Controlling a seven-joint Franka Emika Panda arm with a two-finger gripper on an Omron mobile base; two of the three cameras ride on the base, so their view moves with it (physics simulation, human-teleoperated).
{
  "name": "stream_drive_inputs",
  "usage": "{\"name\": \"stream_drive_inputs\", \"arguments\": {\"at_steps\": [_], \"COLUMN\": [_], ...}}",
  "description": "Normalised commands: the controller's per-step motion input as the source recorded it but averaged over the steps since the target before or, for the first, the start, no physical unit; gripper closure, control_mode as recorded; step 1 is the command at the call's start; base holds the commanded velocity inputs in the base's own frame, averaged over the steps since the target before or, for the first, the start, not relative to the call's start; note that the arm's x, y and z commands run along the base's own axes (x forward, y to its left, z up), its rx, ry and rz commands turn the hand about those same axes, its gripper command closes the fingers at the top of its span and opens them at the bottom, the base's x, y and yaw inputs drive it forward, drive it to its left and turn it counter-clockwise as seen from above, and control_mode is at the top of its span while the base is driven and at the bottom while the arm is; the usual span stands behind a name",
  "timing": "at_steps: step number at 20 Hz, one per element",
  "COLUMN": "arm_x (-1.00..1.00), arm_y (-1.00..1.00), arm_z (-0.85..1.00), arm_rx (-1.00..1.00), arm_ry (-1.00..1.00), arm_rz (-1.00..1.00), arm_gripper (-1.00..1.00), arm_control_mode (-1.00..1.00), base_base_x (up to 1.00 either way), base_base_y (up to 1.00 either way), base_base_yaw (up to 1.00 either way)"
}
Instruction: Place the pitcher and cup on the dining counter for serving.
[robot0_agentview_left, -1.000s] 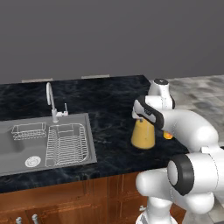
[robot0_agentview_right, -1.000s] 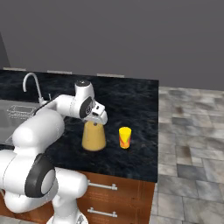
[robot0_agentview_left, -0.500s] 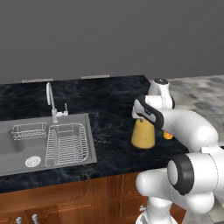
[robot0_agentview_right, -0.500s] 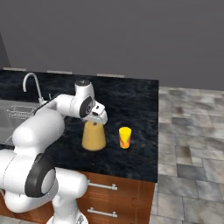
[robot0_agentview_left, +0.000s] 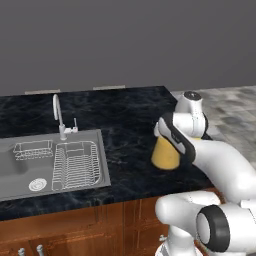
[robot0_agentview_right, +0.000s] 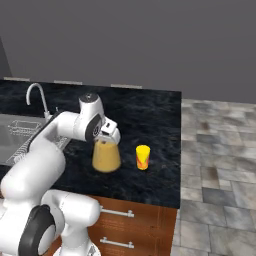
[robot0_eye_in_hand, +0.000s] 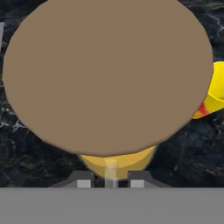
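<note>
- Step in hand: the pitcher (robot0_agentview_right: 106, 156) stands upright on the sink counter tabletop (robot0_agentview_right: 150, 112), near its front edge and right of the sink (robot0_agentview_left: 50, 160). Judged from this, the pitcher is only now being picked up by its handle.
- Tool (robot0_eye_in_hand: 111, 178) position: directly above the pitcher at its tan lid (robot0_eye_in_hand: 107, 74). In the hand view the two fingertips (robot0_eye_in_hand: 83, 180) sit on either side of the thin handle (robot0_eye_in_hand: 110, 169).
- Tool state: the fingertips flank the handle closely, but contact is not resolvable; whether the tool is clenched on the handle or released cannot be told.
- The cup (robot0_agentview_right: 143, 157) stands upright on the same tabletop, just beside the pitcher on its right, apart from it. Both task items therefore appear to rest still on the sink counter.
- Next move, as a judgement: grip the handle if it is not yet gripped, then lift the pitcher straight up. Sideways drift risks tipping the pitcher or bumping the nearby cup.
- Count of task items: one pitcher, one cup.
- Count of fixtures: one sink with one faucet (robot0_agentview_left: 59, 116), one dish rack (robot0_agentview_left: 75, 165) in the basin.
- Count of robot parts: one arm (robot0_agentview_right: 60, 132), one tool.
</note>
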Motion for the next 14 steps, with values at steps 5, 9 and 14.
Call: {"name": "stream_drive_inputs", "arguments": {"at_steps": [5, 9, 14], "arm_x": [-0.13, -0.06, -0.12], "arm_y": [0.08, 0.06, 0.05], "arm_z": [0.05, 0.35, 0.5], "arm_rx": [0.0, 0.0, -0.01], "arm_ry": [-0.11, -0.09, -0.05], "arm_rz": [0.03, 0.03, 0.03], "arm_gripper": [1.0, 1.0, 1.0], "arm_control_mode": [-1.0, -1.0, -1.0], "base_base_x": [0.0, 0.0, 0.0], "base_base_y": [0.0, 0.0, 0.0], "base_base_yaw": [0.0, 0.0, 0.0]}}
